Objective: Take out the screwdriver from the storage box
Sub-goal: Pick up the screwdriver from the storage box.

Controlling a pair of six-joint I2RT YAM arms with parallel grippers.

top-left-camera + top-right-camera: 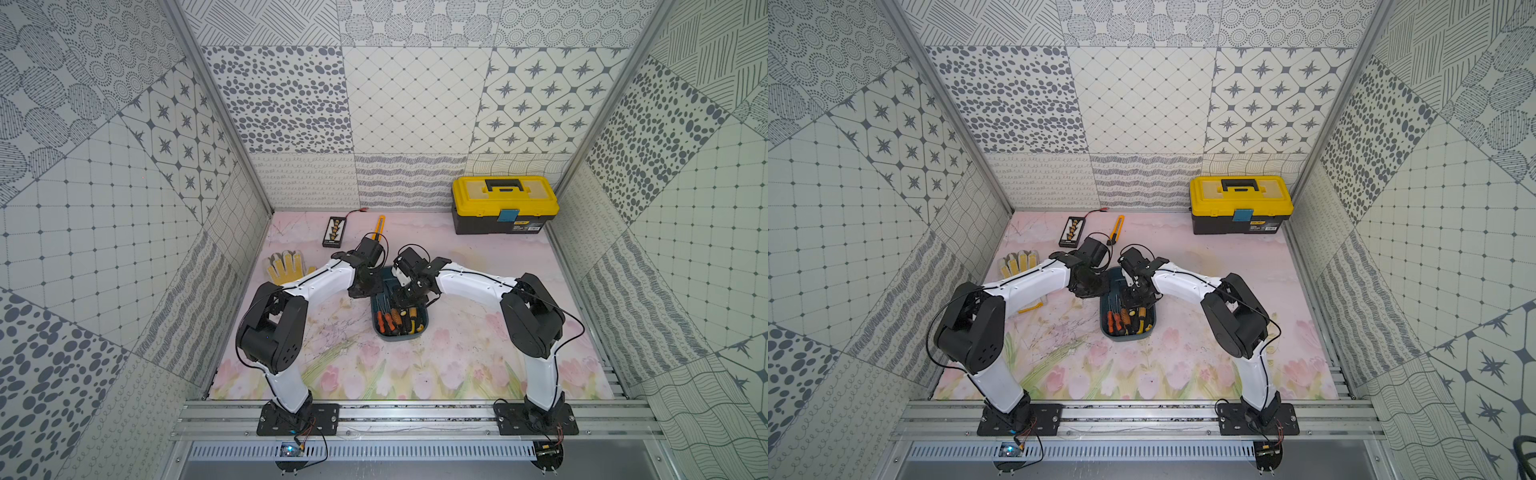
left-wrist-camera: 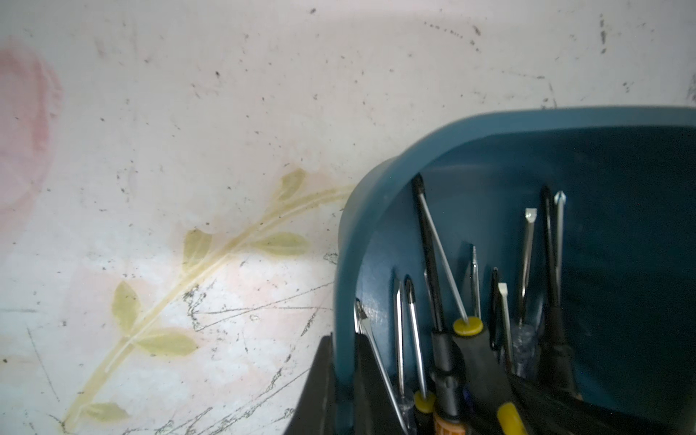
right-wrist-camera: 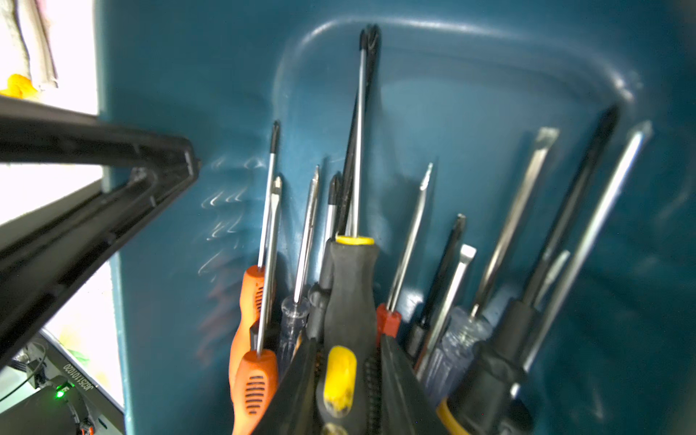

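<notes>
- Plainly, it all turns on the right claw [image 3: 348, 341] and one screwdriver [image 3: 352, 286], the one with the black and yellow handle. The handle sits directly between the two jaws, not off to either side.
- That screwdriver lies in the storage box [image 1: 422, 332], the blue bin in the middle of the bench [image 1: 457, 365]. Its handle is at the end nearer the robot's bases and its shaft runs along the box toward the far end.
- The jaws of the right claw stand narrow, one on each flank of the handle and square across its long axis. They look close against the grip, but I cannot tell whether they pinch it yet.
- The left claw [image 2: 344, 357] is closed on the side wall of the box, one jaw outside and one inside. By my reckoning it pins the box down.
- The right arm is nearer the screwdriver, and its claw is down among the handles. The left claw sits at the rim and touches none of them.
- An orange-handled screwdriver [image 3: 256, 376] and a clear-handled one [image 3: 457, 339] crowd in just beside the chosen handle on either side. A straight pull upward looks the cleanest way out, and a sideways drag would likely snag these neighbours.
</notes>
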